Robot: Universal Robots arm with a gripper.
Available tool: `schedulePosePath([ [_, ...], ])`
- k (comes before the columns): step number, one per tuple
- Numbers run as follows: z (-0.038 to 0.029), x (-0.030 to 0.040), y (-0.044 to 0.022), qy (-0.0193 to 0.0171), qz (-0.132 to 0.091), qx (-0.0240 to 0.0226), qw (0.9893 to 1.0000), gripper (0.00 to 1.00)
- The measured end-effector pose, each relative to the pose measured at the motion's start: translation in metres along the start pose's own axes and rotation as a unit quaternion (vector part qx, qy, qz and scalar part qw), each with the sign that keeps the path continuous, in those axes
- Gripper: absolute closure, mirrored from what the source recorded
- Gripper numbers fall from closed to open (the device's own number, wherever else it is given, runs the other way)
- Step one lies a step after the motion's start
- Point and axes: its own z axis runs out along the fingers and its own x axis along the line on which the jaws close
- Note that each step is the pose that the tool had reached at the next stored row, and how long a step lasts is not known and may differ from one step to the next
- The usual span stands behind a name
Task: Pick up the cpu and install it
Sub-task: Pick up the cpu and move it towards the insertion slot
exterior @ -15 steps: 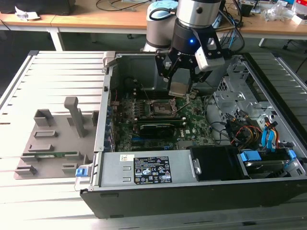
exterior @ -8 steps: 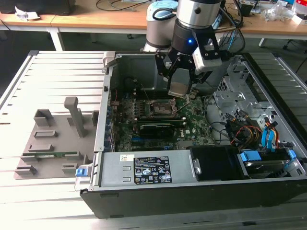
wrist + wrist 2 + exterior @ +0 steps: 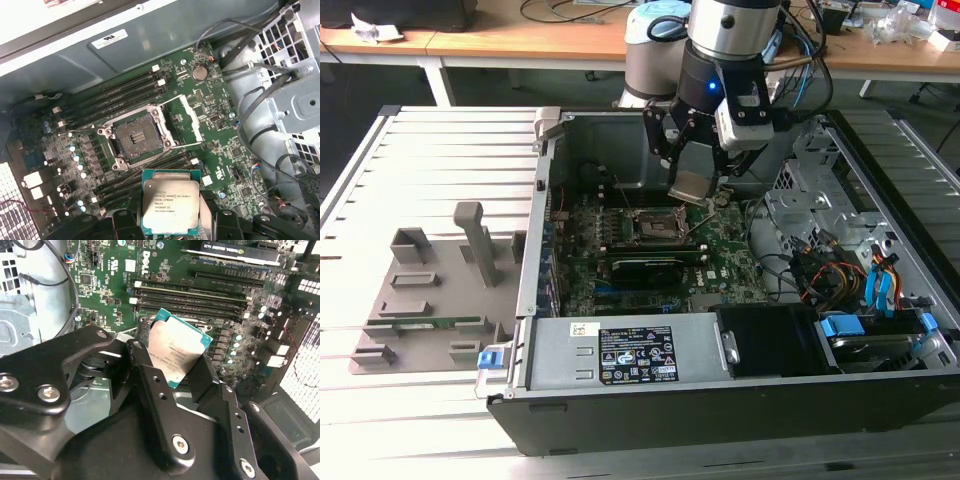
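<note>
Exterior view: claw (image 3: 695, 165) clamped on the cpu (image 3: 688, 188), hanging inside the PC case (image 3: 620, 350) just above the motherboard (image 3: 730, 250). Second wrist view: chip pinched by its edges, tilted. First wrist view: socket (image 3: 137, 137) open & empty, so pickup's done, install not yet.

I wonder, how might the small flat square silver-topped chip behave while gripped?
The silver-topped chip looks stiff: it spans the gripper unbent. Pinched by its thin edges alone, the smooth metal body may slip or tilt. Thin and small, so probably light, and likely fragile if dropped.
</note>
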Motion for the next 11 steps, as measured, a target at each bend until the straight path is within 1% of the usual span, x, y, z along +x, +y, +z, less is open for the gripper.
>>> schedulePosePath([
  [3,0.0001,0.0,0.0,0.0004,0.017,-0.0004,0.9999,0.45],
  [6,0.0001,0.0,0.0,0.0009,0.034,-0.0009,0.9994,0.45],
  [7,0.0002,0.0,0.0,0.0011,0.042,-0.0011,0.9991,0.45],
  [10,0.0003,0.0,0.0,0.0019,0.071,-0.0019,0.9975,0.45],
  [11,0.0004,0.0,0.0,0.0022,0.081,-0.0022,0.9967,0.45],
])
